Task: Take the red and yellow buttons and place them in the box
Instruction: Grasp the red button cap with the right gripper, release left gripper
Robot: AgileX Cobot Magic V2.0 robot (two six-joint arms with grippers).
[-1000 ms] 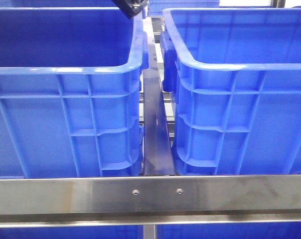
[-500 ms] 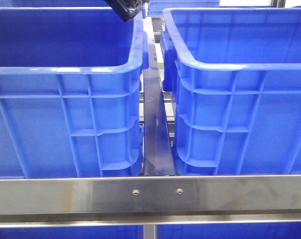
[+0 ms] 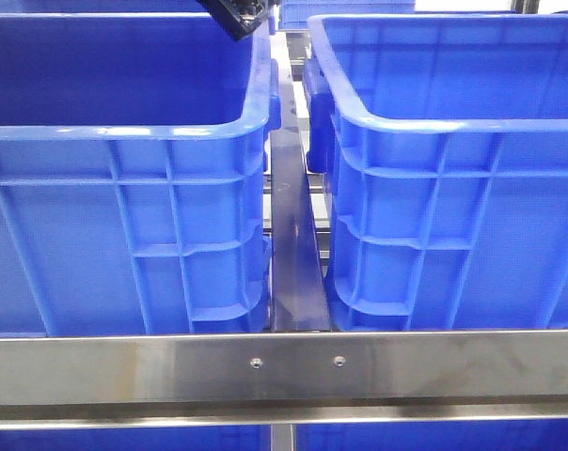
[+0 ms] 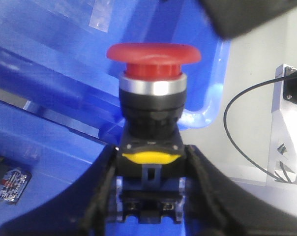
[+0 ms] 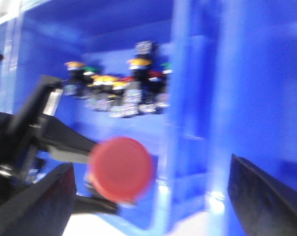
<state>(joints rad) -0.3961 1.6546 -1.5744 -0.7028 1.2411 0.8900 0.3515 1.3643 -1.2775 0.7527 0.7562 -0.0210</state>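
Note:
My left gripper (image 4: pixel 151 167) is shut on a red mushroom button (image 4: pixel 152 56) with a silver collar, a black body and a yellow tab (image 4: pixel 149 157). It holds it above a blue crate's corner (image 4: pixel 207 98). In the front view only the left gripper's tip (image 3: pixel 237 17) shows, at the top over the left crate's (image 3: pixel 124 132) far right corner. My right gripper (image 5: pixel 148 206) is open and empty. Its view shows the held red button (image 5: pixel 121 168), blurred, in front of a crate holding several buttons (image 5: pixel 119 93) with yellow, red and green caps.
The right crate (image 3: pixel 434 117) stands beside the left one, with a dark metal bar (image 3: pixel 291 244) in the gap between them. A steel rail (image 3: pixel 284 371) crosses the front. A black cable (image 4: pixel 247 132) lies on a white surface beside the crate.
The left gripper's tip has shifted slightly left at the top of the front view, then held still. The crates have not moved.

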